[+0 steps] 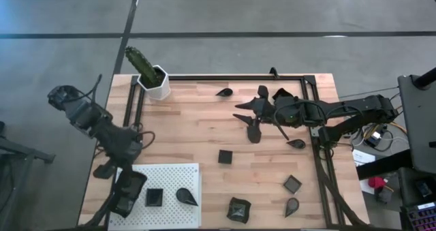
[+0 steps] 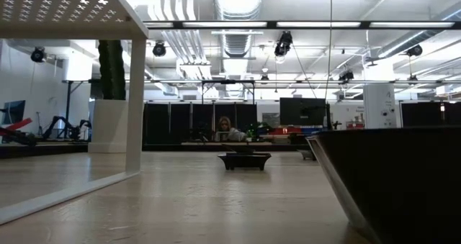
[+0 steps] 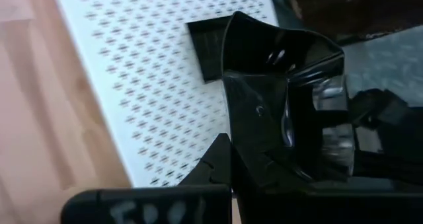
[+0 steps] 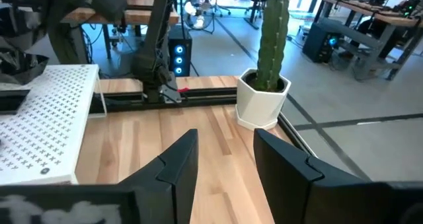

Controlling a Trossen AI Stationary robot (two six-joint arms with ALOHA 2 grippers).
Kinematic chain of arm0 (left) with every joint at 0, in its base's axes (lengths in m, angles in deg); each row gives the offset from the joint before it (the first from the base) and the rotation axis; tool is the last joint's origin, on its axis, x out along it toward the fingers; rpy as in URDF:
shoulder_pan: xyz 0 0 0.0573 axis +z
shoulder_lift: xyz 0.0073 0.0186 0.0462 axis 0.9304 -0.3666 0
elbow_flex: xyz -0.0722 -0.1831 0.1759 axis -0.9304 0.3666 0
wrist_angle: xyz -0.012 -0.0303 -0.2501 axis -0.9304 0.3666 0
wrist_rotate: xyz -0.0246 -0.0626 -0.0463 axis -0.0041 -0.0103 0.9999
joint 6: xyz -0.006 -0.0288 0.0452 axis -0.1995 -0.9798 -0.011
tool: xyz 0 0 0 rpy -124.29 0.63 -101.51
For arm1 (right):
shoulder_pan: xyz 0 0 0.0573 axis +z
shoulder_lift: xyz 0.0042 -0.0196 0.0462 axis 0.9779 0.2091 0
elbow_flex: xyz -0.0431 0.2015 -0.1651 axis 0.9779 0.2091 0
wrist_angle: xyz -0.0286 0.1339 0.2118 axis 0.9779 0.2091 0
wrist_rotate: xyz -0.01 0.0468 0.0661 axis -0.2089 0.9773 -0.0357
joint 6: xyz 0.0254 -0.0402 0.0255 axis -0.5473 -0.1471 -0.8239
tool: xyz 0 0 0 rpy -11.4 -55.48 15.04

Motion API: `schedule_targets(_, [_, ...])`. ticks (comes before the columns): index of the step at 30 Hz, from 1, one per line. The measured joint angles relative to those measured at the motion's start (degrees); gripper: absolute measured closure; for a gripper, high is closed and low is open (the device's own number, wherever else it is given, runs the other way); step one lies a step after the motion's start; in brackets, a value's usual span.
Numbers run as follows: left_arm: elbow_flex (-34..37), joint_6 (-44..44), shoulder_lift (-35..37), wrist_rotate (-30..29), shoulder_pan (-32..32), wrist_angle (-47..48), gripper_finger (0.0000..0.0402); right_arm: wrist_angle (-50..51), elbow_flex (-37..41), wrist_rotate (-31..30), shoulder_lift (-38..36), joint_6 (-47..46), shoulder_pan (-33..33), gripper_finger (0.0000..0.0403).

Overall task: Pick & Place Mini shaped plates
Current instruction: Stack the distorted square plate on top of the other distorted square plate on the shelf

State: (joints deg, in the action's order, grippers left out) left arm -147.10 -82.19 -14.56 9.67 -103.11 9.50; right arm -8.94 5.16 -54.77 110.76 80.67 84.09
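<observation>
Lower left on the white board (image 1: 170,173), two plates sit, left claw (image 1: 127,167) pinching a third plate (image 3: 277,105); right claw (image 4: 221,164) spread, several plates left on counter (image 1: 197,132).

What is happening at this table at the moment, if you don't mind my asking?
The robot is sorting small dark dishes onto the white perforated board. The left hand is shut on a wavy-edged dish and holds it above the board's left end, where a square dish and a teardrop dish already lie. The right hand is out over the far middle of the table, fingers apart and empty, with several more dishes scattered around it. A potted cactus stands in the far left corner.
</observation>
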Motion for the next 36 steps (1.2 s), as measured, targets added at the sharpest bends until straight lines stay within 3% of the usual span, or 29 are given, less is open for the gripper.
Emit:
schedule_targets(13, [9.75,-5.55,0.14,1.04,-13.10,-7.73,0.0401,-1.62,0.02,0.00,0.01,-1.51,0.00,0.0284])
schedule_targets(36, [13.83,-9.62,0.22,0.39,-13.37,-10.27,0.0388,-4.09,0.02,-0.04,0.11,-1.51,0.00,0.0285])
